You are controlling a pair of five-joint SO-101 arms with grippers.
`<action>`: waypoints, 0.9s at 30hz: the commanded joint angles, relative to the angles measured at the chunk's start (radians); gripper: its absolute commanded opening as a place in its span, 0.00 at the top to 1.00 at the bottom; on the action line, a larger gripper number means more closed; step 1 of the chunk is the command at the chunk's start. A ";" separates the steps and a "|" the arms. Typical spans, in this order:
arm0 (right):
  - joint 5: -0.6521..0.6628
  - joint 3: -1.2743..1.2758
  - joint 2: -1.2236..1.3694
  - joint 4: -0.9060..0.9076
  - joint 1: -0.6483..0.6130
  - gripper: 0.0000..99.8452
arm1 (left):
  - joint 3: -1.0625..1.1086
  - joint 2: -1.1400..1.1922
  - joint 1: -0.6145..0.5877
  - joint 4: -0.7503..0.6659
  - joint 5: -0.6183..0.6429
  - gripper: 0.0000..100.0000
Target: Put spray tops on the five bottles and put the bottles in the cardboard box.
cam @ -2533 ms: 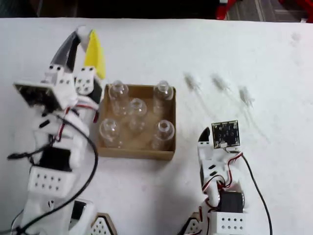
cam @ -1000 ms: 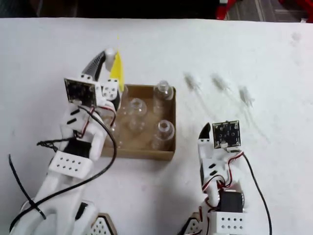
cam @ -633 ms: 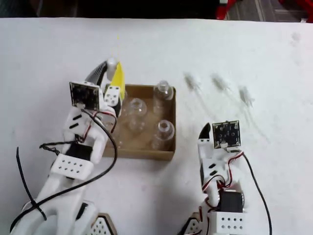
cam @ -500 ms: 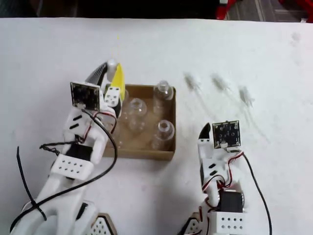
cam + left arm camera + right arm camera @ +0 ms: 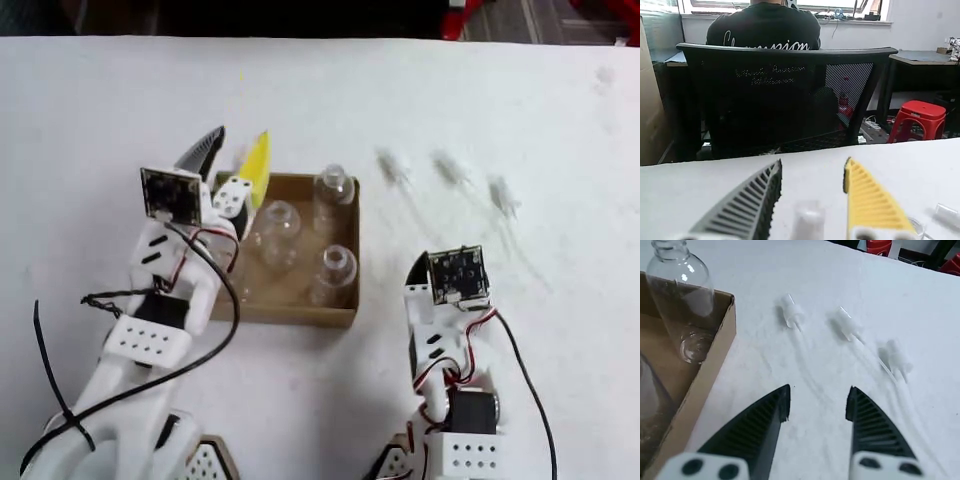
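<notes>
The cardboard box (image 5: pixel 300 313) holds clear bottles without tops: one at the back right (image 5: pixel 335 188), one in the middle (image 5: pixel 280 222), one at the front right (image 5: pixel 335 267). My left arm covers the box's left side. My left gripper (image 5: pixel 241 135) is open over the back left corner, and a white spray top (image 5: pixel 807 220) stands between its dark and yellow fingers, touching neither. Three spray tops (image 5: pixel 395 165) (image 5: pixel 450 170) (image 5: pixel 503 197) lie on the table right of the box. My right gripper (image 5: pixel 817 402) hangs open and holds nothing, short of those tops (image 5: pixel 792 312) and beside the box wall (image 5: pixel 715 350).
The white table (image 5: pixel 560 120) stretches wide to the right and behind the box. Beyond the table's far edge stand a black mesh chair (image 5: pixel 785 95) and a red stool (image 5: pixel 917 115). Cables trail from both arm bases at the near edge.
My left arm swung from left of the box to its back left corner carrying a spray top, then its fingers opened and let it go. The right arm barely shifted.
</notes>
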 commanded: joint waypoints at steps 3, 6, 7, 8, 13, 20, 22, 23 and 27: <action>0.021 0.006 -0.007 -0.021 0.001 0.84 | -0.006 -0.039 0.004 -0.020 0.021 0.86; 0.025 0.006 -0.007 -0.021 0.001 0.84 | -0.008 -0.041 0.004 -0.020 0.025 0.87; 0.025 0.006 -0.007 -0.021 0.001 0.84 | -0.009 -0.041 0.004 -0.020 0.026 0.87; 0.025 0.006 -0.007 -0.021 0.001 0.84 | -0.014 -0.042 0.002 -0.020 0.026 0.87; 0.025 0.006 -0.007 -0.021 0.001 0.84 | -0.112 -0.116 -0.058 0.120 0.089 0.87; 0.025 0.006 -0.007 -0.021 0.001 0.84 | -0.638 -0.045 -0.217 0.795 0.186 0.87; 0.025 0.006 -0.007 -0.021 0.001 0.84 | -0.796 0.101 -0.260 0.895 0.184 0.87; 0.026 0.006 -0.007 -0.021 0.001 0.84 | -0.876 0.188 -0.275 0.951 0.184 0.87; 0.026 0.006 -0.007 -0.019 0.001 0.84 | -1.227 0.578 -0.289 1.244 0.118 0.87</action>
